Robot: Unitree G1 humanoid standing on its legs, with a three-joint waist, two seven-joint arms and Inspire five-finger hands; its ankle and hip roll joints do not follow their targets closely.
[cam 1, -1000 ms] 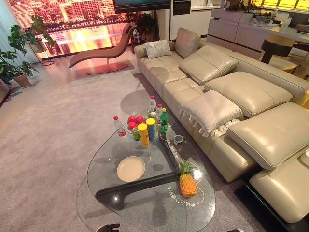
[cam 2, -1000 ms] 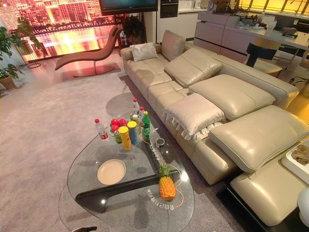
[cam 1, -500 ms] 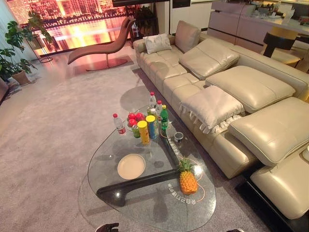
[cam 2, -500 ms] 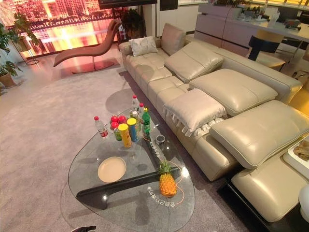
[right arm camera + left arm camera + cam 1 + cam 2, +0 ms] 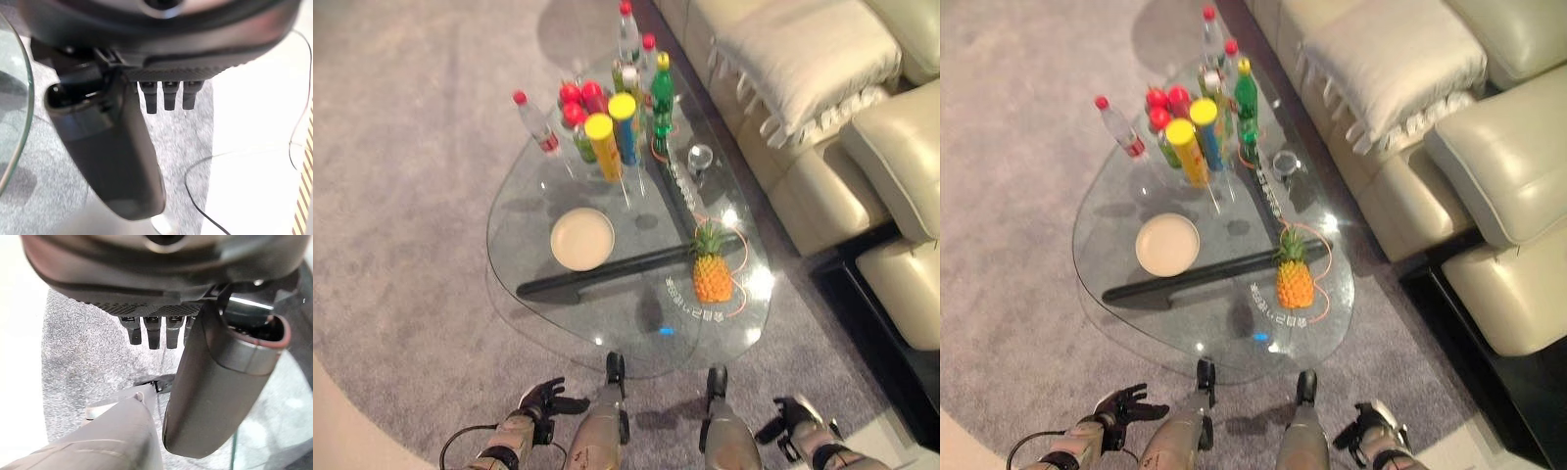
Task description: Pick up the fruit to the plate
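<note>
A pineapple (image 5: 712,276) lies on its side on the near right part of the glass table (image 5: 524,211). A round cream plate (image 5: 582,238) lies bare on the glass left of it. Red apples (image 5: 576,98) sit in a cluster at the table's far end. My left hand (image 5: 543,399) hangs low at the near side, off the table, fingers relaxed and holding nothing; its thumb (image 5: 215,382) shows over carpet. My right hand (image 5: 793,416) hangs likewise on the right, open and empty, its thumb (image 5: 117,156) beside the table's glass rim (image 5: 14,98).
Tall yellow (image 5: 603,145) and blue (image 5: 625,127) cans, a green bottle (image 5: 662,98) and water bottles (image 5: 537,122) crowd the far end by the apples. A small glass cup (image 5: 700,157) stands near them. A beige sofa (image 5: 822,117) runs along the table's right side. Grey carpet surrounds the table.
The head camera has tilted down, so the table sits higher in the picture and both hands show at the bottom. Nothing on the table has moved.
</note>
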